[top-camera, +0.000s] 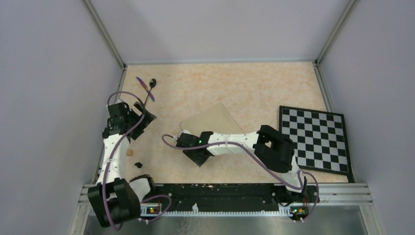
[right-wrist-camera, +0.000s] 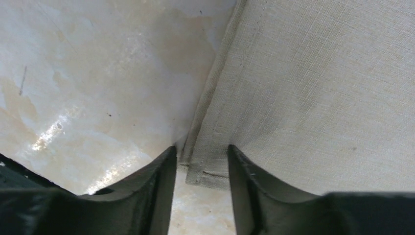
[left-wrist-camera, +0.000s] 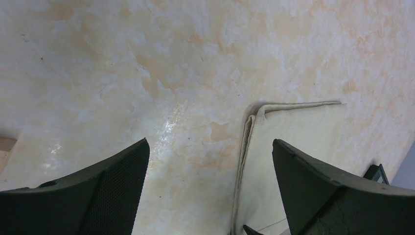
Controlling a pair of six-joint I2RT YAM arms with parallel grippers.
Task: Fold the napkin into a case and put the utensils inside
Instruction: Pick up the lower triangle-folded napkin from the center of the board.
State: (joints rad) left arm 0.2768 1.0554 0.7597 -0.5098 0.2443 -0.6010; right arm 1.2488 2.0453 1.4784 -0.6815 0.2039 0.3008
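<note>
While the right gripper [right-wrist-camera: 201, 152] stands half apart astride a hemmed corner of the flat napkin [right-wrist-camera: 318, 98] mid-table, the left gripper [left-wrist-camera: 209, 141] hangs wide apart over bare table [left-wrist-camera: 122, 58] beside its folded edge. The utensils [top-camera: 148, 89] lie crossed by the far left wall.

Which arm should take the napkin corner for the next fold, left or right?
Right, probably. The right gripper straddles the napkin at its corner hem, ready to pinch; the left gripper sits open off to the side, clear of it.

beige napkin [top-camera: 215, 120], black spoon [top-camera: 153, 82], purple knife [top-camera: 145, 88]
</note>
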